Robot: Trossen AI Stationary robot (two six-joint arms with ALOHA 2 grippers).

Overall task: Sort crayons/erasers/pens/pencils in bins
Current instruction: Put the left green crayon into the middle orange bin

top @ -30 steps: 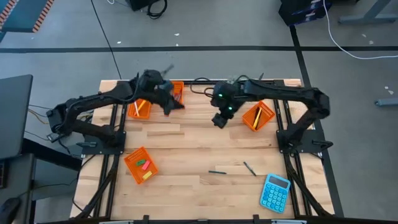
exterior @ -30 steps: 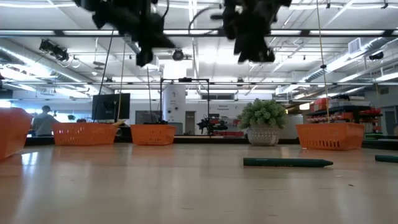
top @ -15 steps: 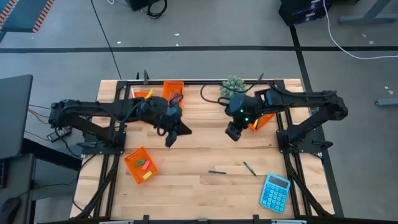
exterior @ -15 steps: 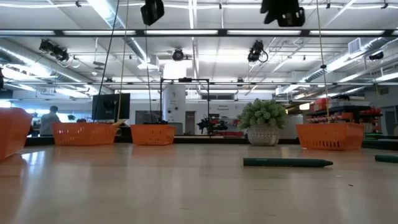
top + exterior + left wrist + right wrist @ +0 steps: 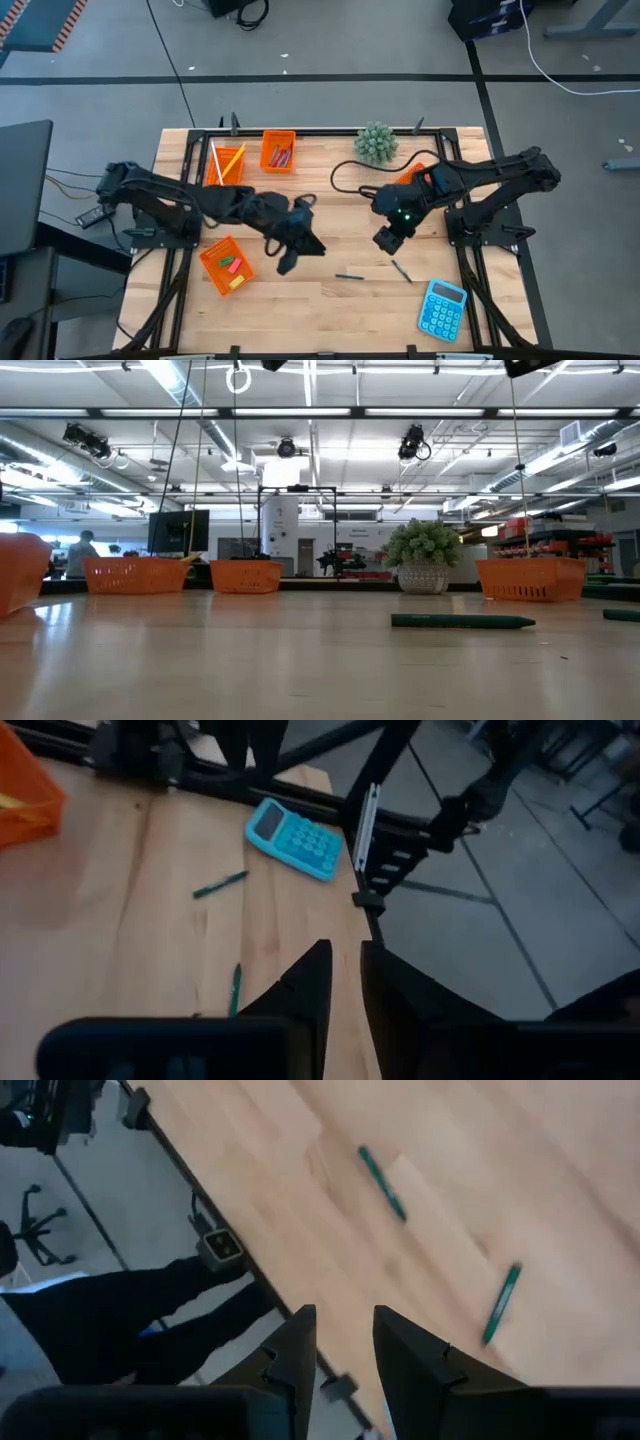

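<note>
Both arms had swung from the back bins toward the worktop (image 5: 300, 300) middle. Left tool (image 5: 288, 262) hung over bare wood, fingers (image 5: 310, 988) parted by a narrow gap, holding nothing. Right tool (image 5: 385, 240) hovered near the two pens, fingers (image 5: 297, 1342) parted, empty. Two dark green pens (image 5: 348, 276) (image 5: 401, 270) lay loose at front centre, just left of the blue calculator (image 5: 442, 309). Front-left bin (image 5: 226, 265) held erasers (image 5: 229, 264); back bins held pencils (image 5: 229, 163) and crayons (image 5: 280, 156); the fourth bin (image 5: 412, 175) sat mostly under the right arm. Potted plant (image 5: 376, 143) stood at the back edge. Nothing blocked the pens. No readable writing.
</note>
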